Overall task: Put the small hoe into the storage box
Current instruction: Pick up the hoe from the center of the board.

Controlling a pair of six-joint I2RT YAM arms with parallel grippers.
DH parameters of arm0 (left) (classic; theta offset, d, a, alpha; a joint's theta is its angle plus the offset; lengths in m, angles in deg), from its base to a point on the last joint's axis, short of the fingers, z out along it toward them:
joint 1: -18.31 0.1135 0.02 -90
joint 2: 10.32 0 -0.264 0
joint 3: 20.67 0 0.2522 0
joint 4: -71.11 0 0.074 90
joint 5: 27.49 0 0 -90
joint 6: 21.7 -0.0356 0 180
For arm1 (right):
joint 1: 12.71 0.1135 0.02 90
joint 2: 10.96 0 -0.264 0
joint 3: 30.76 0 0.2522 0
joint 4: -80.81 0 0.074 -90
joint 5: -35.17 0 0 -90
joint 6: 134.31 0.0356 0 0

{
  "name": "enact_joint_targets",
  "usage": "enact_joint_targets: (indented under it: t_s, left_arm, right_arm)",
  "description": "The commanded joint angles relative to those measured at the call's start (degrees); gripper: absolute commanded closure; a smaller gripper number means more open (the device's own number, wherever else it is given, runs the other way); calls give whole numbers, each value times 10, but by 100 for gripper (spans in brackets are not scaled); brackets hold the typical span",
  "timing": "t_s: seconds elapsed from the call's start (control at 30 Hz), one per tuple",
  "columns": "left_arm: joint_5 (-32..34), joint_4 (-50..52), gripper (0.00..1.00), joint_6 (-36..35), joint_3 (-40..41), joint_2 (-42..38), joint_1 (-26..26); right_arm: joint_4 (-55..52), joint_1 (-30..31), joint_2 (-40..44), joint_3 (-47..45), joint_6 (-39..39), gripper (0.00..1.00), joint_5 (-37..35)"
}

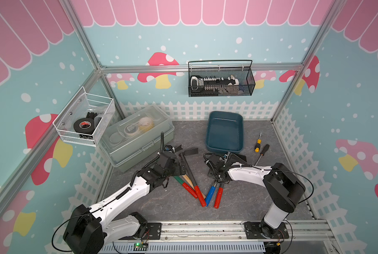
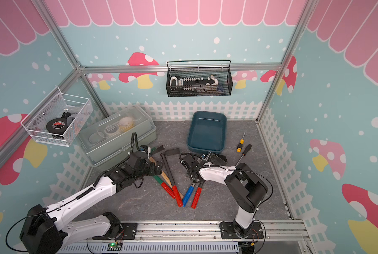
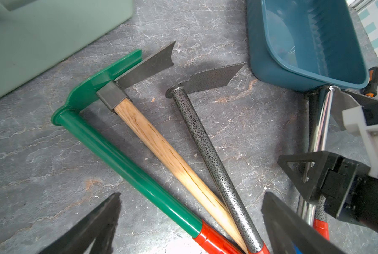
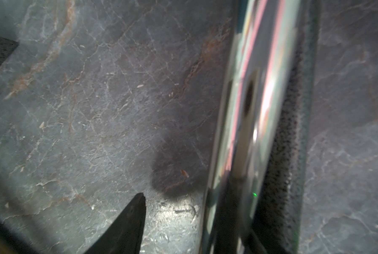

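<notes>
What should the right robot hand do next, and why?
Probably close the right gripper on the chrome-handled hoe: its jaws stand open right at that handle, and the hoe lies outside the teal storage box.

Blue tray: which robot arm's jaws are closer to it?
Right. The right gripper hovers a little in front of the storage box, by its near wall. The left gripper is farther away, off toward the clear lidded box.
</notes>
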Motion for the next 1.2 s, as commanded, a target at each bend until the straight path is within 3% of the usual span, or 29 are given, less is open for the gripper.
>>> enact_joint_targets:
  t_s: [0.0, 0.23, 0.4, 0.47, 0.6, 0.9, 1.17]
  left_arm:
    - [-4, -5, 1, 16, 9, 1, -4]
    - [-3, -8, 1, 20, 8, 2, -13]
    - [0, -9, 1, 17, 3, 9, -16]
    - [0, -10, 1, 15, 1, 13, -17]
    - [2, -12, 1, 15, -1, 15, -18]
    - [0, -15, 1, 17, -9, 28, -21]
    - [-2, -16, 1, 18, -10, 30, -24]
  right_arm:
    - [4, 3, -14, 15, 5, 42, -15]
    - [9, 3, -25, 13, 7, 49, -23]
    - [12, 3, -24, 7, 14, 60, -29]
    - [11, 3, -18, 3, 15, 71, -36]
    - [8, 3, 8, -9, 23, 74, -58]
    - [-10, 4, 67, -16, 21, 92, -91]
    - [-31, 4, 113, -18, 18, 94, -99]
